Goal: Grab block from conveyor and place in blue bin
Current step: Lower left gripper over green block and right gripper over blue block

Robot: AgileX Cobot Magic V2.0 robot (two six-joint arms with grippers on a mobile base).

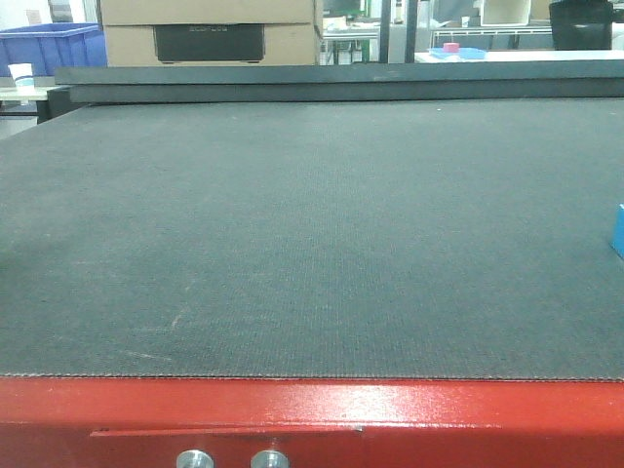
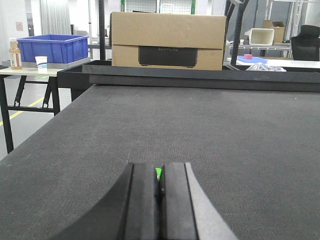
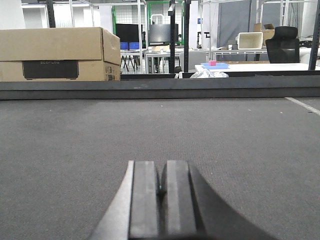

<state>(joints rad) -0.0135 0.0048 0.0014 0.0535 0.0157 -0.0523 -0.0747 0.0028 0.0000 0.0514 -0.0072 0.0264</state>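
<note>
At the far right edge of the front view, a small sky-blue block point(image 1: 618, 230), flat-faced and straight-edged, partly cut off by the side of the picture. Sitting on the conveyor point(image 1: 292, 244), about halfway up the belt.

Dark grey belt cloth, rough and finely woven, very wide and flat, with a few pale scuffs near the front. Along the near side, a shiny red metal frame point(image 1: 409, 409) with two round silver buttons point(image 1: 195, 458). Across the far end, a low dark rail point(image 1: 341, 83), long and straight. Behind it, a brown cardboard box point(image 1: 210, 29) with square corners. Far off at the back left, a blue bin point(image 1: 49, 44) of plastic, boxy, well apart from the block.

Lots of bare belt left of the block and behind it.

Low over the belt, the left gripper point(image 2: 159, 172): two black fingers pressed together, only a thin crack between, with a tiny green speck in the crack. Same for the right gripper point(image 3: 161, 170): black fingers squeezed tight. Open belt ahead of both, all the way to the rail.
</note>
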